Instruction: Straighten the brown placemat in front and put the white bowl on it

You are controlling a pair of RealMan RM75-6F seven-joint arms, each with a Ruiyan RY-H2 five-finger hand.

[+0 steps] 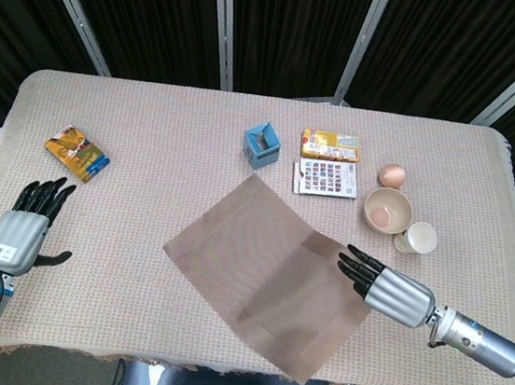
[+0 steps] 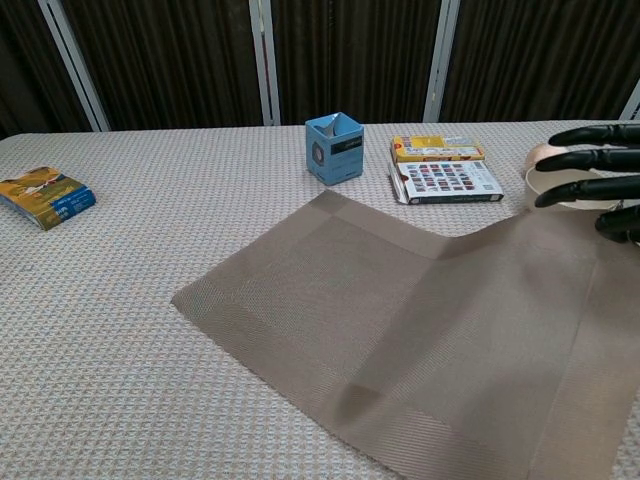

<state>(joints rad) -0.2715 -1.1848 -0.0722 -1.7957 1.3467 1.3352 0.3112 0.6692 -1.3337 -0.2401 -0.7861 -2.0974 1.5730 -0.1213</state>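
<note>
Our right hand [image 1: 396, 292] grasps the brown placemat [image 1: 267, 269] by its right edge to turn it straight; our left hand [image 1: 22, 231] rests released. The white bowl [image 1: 388, 209] waits just beyond, on the worktop [image 1: 153, 123].

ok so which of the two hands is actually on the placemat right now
The right hand: it holds the brown placemat by its right edge. The left hand sits apart near the table's left edge, touching nothing.

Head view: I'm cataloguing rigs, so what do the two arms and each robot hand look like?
Each robot hand, left and right, has black fingers and a silver back, ribbed only on the right one. The left one carries a small label. Both arms are bluish grey with silver wrists; a thin black cable loops at the right wrist.
</note>
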